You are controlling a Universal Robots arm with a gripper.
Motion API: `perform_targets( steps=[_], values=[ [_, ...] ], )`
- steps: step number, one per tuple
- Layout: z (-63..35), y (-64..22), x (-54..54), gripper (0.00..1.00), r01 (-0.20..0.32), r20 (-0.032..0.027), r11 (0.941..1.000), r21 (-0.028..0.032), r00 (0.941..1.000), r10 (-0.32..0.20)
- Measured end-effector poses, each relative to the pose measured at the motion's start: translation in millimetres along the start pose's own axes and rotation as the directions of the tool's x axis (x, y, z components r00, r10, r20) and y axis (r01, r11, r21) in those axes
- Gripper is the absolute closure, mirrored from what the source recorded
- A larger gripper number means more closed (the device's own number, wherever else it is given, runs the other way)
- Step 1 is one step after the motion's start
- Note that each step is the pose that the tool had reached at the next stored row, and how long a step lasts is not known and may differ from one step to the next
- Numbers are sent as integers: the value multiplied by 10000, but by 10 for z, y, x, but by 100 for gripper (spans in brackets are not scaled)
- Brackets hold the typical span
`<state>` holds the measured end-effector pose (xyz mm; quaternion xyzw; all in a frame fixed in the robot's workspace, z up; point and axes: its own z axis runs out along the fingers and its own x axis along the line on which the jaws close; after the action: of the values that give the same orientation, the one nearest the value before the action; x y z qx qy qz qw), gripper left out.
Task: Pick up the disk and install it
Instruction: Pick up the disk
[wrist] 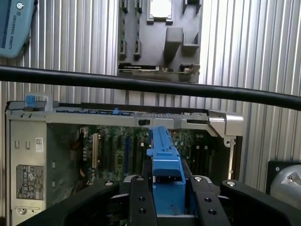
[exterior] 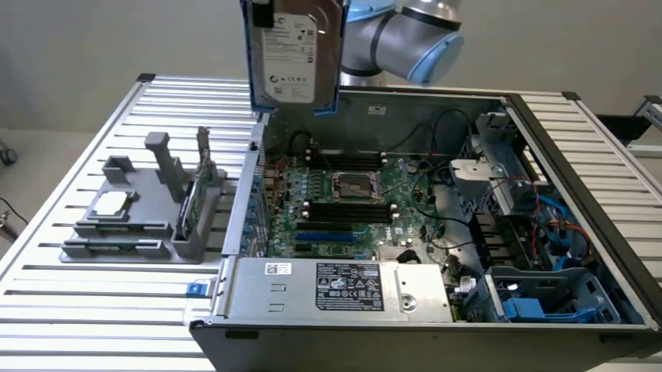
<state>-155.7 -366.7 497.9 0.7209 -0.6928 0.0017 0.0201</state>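
Observation:
The disk (exterior: 293, 54), silver-grey with a white printed label and blue side rails, hangs upright high above the open computer case's wall on the exterior view's left. The robot arm (exterior: 414, 35) reaches in behind it. In the wrist view my gripper (wrist: 167, 193) is shut on the disk's blue rail (wrist: 163, 155), with a black finger (wrist: 141, 200) pressed against each side. Below the disk lies the case interior with the motherboard (wrist: 117, 150).
The open computer case (exterior: 579, 186) holds the motherboard (exterior: 346, 194), a grey power-supply box (exterior: 342, 287) and a blue drive bay (exterior: 538, 302). A grey fixture (exterior: 135, 217) carrying a small silver chip (exterior: 108, 203) stands on the slatted table (exterior: 93, 310). A black cable (wrist: 150, 84) crosses the wrist view.

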Motion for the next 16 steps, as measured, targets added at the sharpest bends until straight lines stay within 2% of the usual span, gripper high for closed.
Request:
perform_targets(
  steps=[16],
  values=[
    [-10,-598,171,67,28,1,10000,2,10000,-28]
  ],
)
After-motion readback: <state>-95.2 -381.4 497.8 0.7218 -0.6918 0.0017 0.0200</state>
